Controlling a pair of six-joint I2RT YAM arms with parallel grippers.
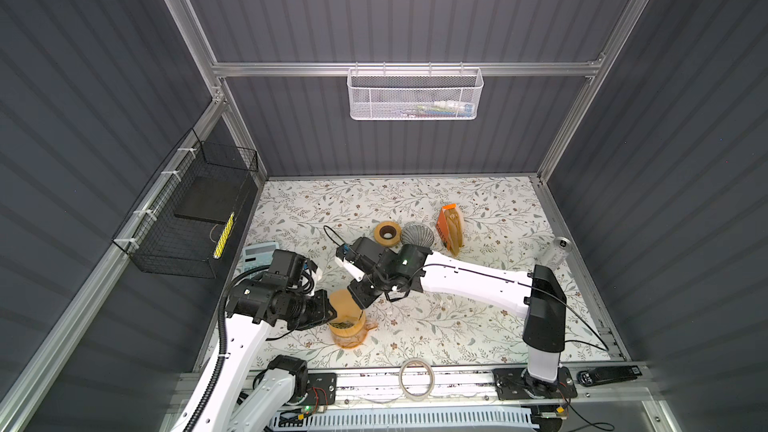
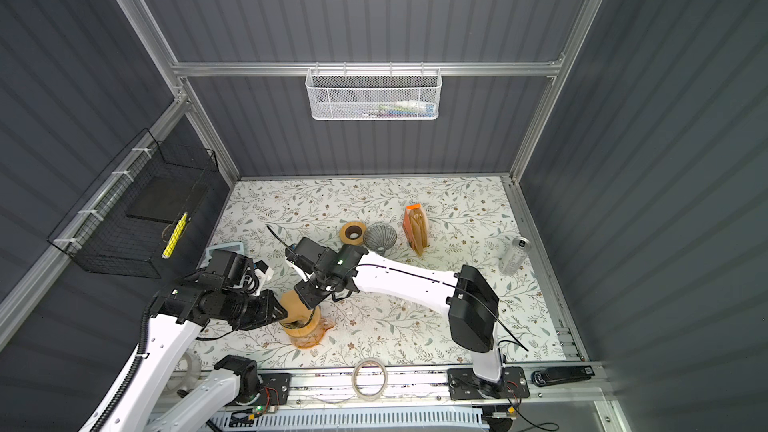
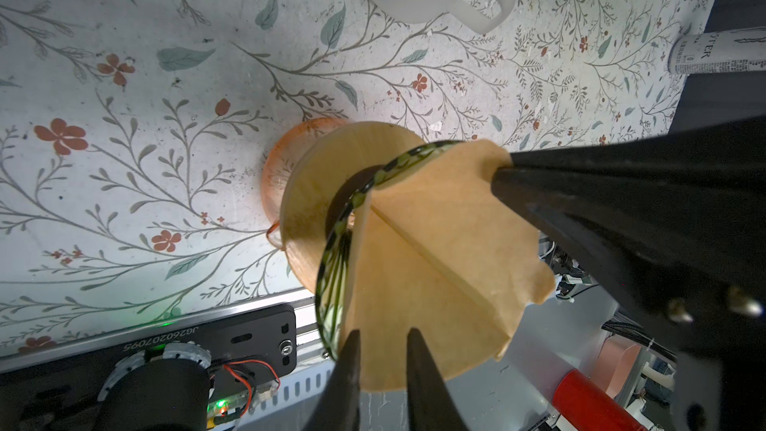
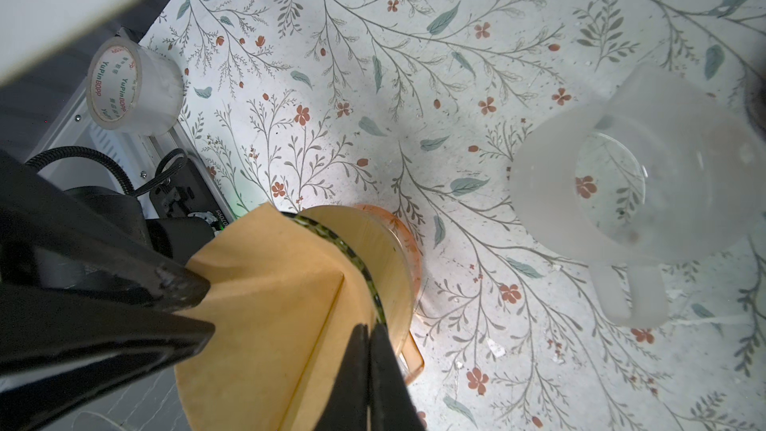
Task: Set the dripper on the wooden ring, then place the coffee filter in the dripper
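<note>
In a top view: coffee filter [image 1: 343, 299] stands at the mouth of the dripper [image 1: 349, 328], apparently unseated. Left wrist: left pincer [image 3: 383, 342] is part open at its edge. Right wrist: right pincer [image 4: 367, 333] is closed on it. Risk: opposed pulls tear the paper.

At lower centre in both top views, the left arm [image 1: 291, 305] and right arm [image 1: 386, 270] cover part of the brown paper coffee filter [image 1: 344, 299] and green-rimmed glass dripper [image 1: 351, 321]. The pale blue calculator [image 1: 257, 251] at centre left is half hidden. What lies in the white mesh basket [image 1: 374, 97] is blurred.
</note>
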